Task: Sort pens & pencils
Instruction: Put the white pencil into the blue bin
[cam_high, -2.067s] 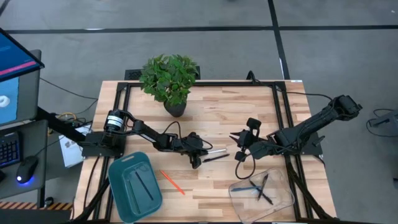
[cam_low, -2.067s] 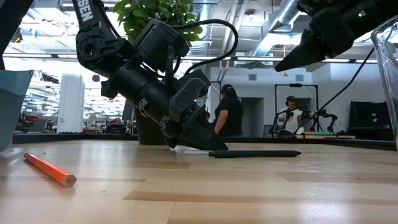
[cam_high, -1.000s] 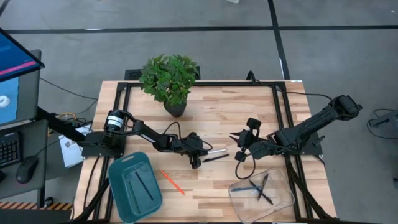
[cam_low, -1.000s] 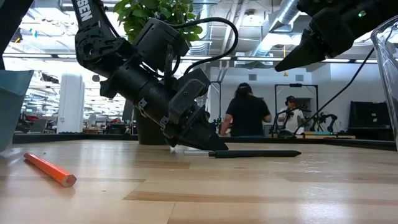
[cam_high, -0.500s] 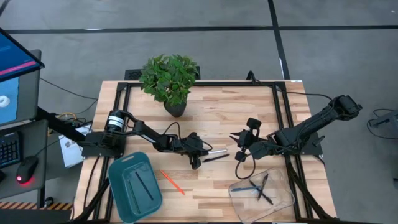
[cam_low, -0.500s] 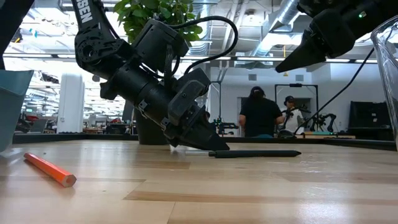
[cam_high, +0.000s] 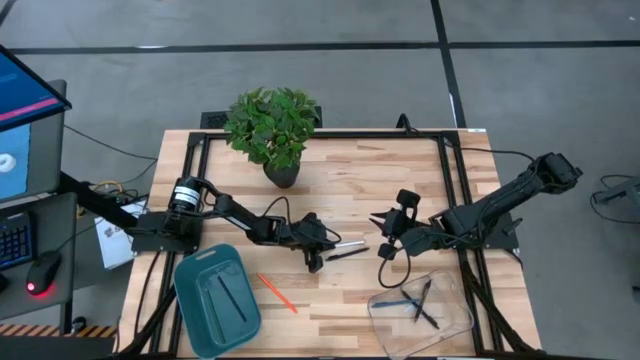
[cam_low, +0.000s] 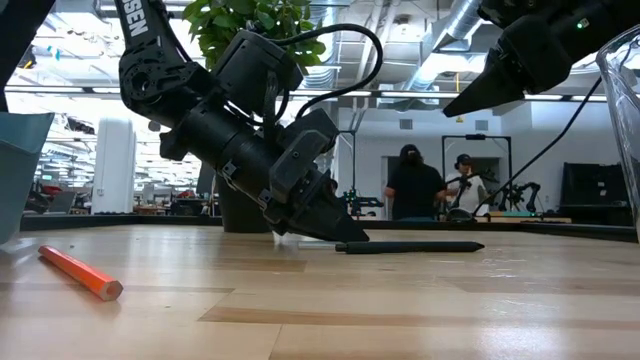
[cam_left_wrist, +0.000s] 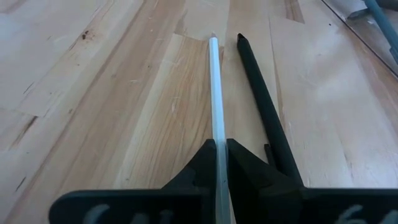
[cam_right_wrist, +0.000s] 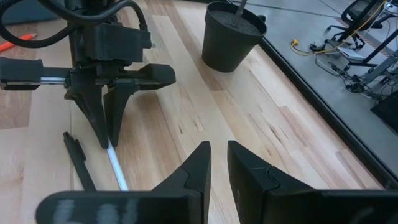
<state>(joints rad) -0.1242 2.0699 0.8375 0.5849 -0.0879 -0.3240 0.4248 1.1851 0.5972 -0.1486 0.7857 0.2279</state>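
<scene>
Item: slim whitish pencil, lying flat on the pale wooden table (cam_high: 400, 170) near its middle, just beside a matte black pen (cam_left_wrist: 261, 106).

Holder: my left gripper (cam_left_wrist: 221, 149), tips down at the table surface, pinched shut on the near end of the whitish pencil.

Second arm: my right gripper (cam_right_wrist: 217, 155) hangs above the table toward the right edge, fingers a narrow gap apart, carrying nothing.

Handling, as I judge it: light, stiff and smooth-barrelled, so it may roll or pivot in a grip this close to its end; a hold nearer mid-length would carry it steadier.

Other stock: bright orange pencil (cam_high: 276, 292) loose toward the front edge; teal plastic tray (cam_high: 192, 305) at the front-left corner with one dark stick inside; clear plastic tray (cam_high: 455, 322) at front right holding several.
</scene>
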